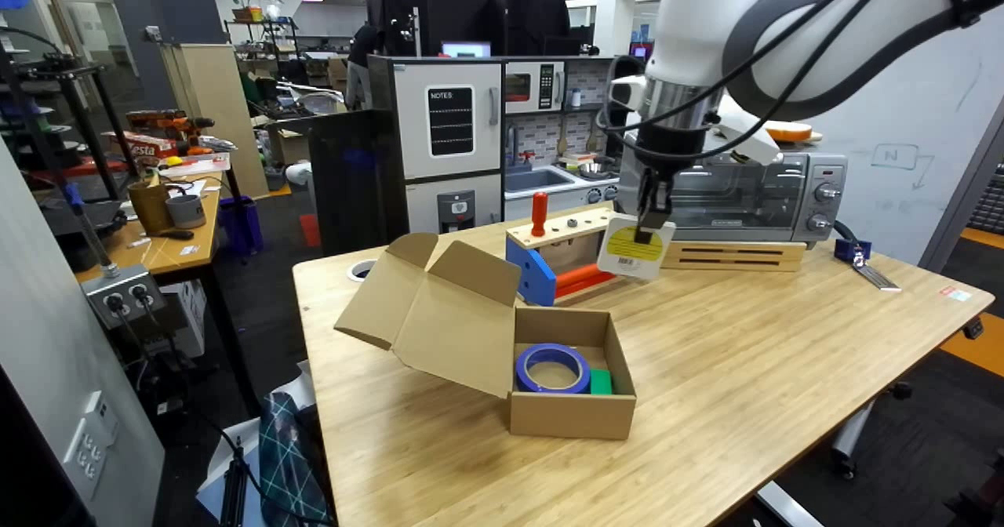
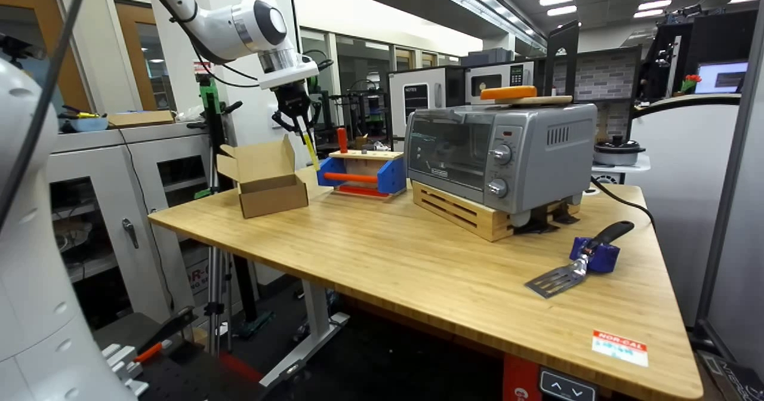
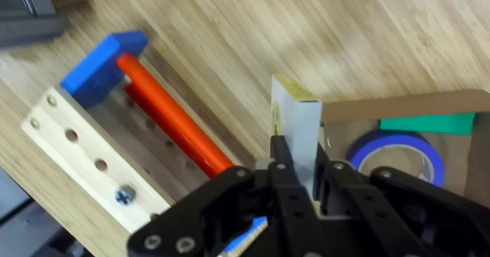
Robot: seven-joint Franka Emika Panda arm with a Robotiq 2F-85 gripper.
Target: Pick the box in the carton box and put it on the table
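Flat yellow-and-white box (image 1: pixel 630 251) hangs in the black two-fingered hand (image 3: pixel 299 148), tight space below

We have the hand pinching the box across its broad faces; the box hangs tilted, out of the brown cardboard carton (image 1: pixel 569 416) and above the light wood-plank bench (image 1: pixel 784 331), not yet set down. In the wrist view the carton sits right of the hand, the blue-ended wooden toy frame (image 2: pixel 361 167) left of it.

Our worry is the strip between them: lowered straight down, the box might catch the toy frame or the carton's wall, and such a knock could twist it in our pinch. Freed on its thin edge, or from too high, it would likely topple.

We count one box; one carton beside the hand, and inside it one blue-violet tape roll (image 3: pixel 411 140) and one green block (image 3: pixel 428 124). Also on the bench: one toy frame, one grey toaster oven (image 2: pixel 549 156) on one slatted wooden crate (image 2: pixel 456 207), and, farthest from the hand, one black-handled metal spatula (image 2: pixel 560 278) with one dark-blue block (image 2: pixel 604 259) at its handle.
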